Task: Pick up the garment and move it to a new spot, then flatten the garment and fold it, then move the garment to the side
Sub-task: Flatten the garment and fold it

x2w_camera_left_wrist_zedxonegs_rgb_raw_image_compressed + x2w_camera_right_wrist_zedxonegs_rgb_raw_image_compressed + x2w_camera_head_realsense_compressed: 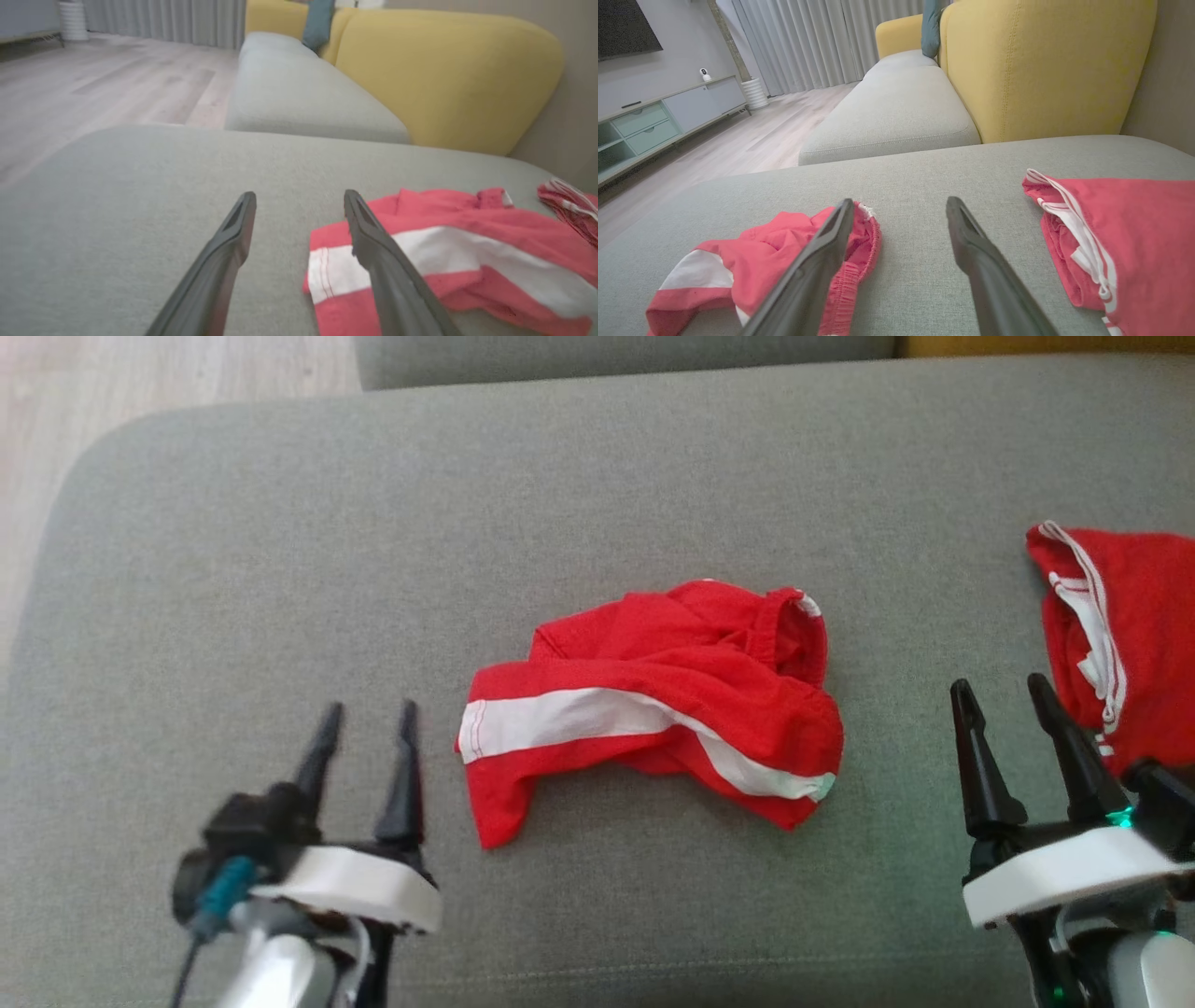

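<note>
A crumpled red garment with a broad white stripe [653, 705] lies in the middle of the grey sofa cushion [280, 541]. My left gripper [366, 717] hovers open just left of it, fingers apart and holding nothing. In the left wrist view the garment [448, 252] lies beside and behind the right finger of the left gripper [300, 199]. My right gripper [1002, 695] is open to the right of the garment, apart from it. The right wrist view shows the garment [752, 261] at lower left, behind one finger of the right gripper [900, 206].
A second red garment with thin white stripes [1116, 635] lies at the cushion's right edge, close to my right gripper, and appears in the right wrist view [1120, 242]. A yellow backrest [1041, 65] rises behind. Wood floor [112, 383] lies past the cushion's far left corner.
</note>
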Controlling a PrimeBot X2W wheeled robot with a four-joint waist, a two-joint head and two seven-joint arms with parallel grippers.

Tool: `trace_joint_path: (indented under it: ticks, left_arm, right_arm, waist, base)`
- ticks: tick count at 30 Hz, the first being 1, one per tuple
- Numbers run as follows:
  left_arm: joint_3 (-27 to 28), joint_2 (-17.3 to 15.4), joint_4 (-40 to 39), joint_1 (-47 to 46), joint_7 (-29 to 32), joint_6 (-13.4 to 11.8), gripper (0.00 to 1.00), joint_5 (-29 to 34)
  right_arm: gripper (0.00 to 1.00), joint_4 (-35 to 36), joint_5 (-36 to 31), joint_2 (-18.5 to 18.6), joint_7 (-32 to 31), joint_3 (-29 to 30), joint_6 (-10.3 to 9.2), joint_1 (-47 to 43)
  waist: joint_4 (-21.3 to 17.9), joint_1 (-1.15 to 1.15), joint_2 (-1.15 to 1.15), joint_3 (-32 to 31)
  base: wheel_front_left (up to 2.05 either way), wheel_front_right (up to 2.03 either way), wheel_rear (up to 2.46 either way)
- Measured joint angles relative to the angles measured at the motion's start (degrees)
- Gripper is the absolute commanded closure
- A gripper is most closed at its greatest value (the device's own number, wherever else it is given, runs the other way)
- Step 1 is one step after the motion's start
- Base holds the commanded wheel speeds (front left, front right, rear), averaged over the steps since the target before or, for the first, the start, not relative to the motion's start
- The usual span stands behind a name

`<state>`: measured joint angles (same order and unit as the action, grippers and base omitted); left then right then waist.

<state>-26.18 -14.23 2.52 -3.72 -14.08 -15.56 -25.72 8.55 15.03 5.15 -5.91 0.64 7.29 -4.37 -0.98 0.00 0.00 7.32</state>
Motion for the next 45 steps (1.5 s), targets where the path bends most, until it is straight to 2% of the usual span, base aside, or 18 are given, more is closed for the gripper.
trace_joint_path:
  ticks: [6,11,27,31,38,41,45]
  left_arm:
    - [3.12,-0.52,-1.67,0.07,-0.20,-1.15,0.00,1.09]
    - [3.12,-2.11,-1.63,0.63,-0.19,-1.08,0.00,1.45]
    - [2.08,-3.03,-0.94,1.04,0.89,-0.94,0.00,2.54]
    - [-1.38,-2.44,1.12,-2.75,6.30,2.05,0.00,2.38]
    - [-4.64,1.18,10.59,-13.16,18.50,8.37,0.00,-4.19]
    - [-4.94,1.82,14.17,-14.28,21.83,10.13,0.00,-6.08]
    - [-5.11,1.88,17.78,-15.44,23.66,10.71,0.00,-7.19]
  right_arm:
    - [0.00,0.66,-0.64,0.04,-0.66,-0.24,0.00,-1.31]
    - [0.00,0.99,-0.92,0.03,-1.19,-0.30,0.00,-2.36]
    - [0.00,1.68,-0.92,0.02,-1.25,-0.25,0.00,-2.32]
    - [0.00,1.86,-0.92,0.02,-1.32,-0.31,0.00,-2.11]
    - [0.00,1.52,-0.91,0.02,-1.72,-0.64,0.00,-0.73]
    - [0.00,1.00,-0.77,0.02,-1.68,-0.67,0.00,-0.03]
    - [0.00,0.24,-0.42,0.01,-1.65,-0.63,0.00,0.25]
  waist:
    - [0.29,0.00,0.00,-1.31]
    - [0.29,0.00,0.00,-1.76]
    - [0.14,0.00,0.00,-0.64]
    - [0.22,0.00,0.00,0.99]
    - [-0.39,0.01,0.00,4.16]
    - [-0.95,0.01,0.00,5.00]
    - [-1.45,0.01,0.00,5.65]
  base:
    - [0.00,0.00,0.00]
    - [0.00,0.00,0.00]
    - [0.00,0.00,0.00]
    - [0.00,0.00,0.00]
    - [0.00,0.00,0.00]
    - [0.00,0.00,0.00]
    - [0.00,0.00,0.00]
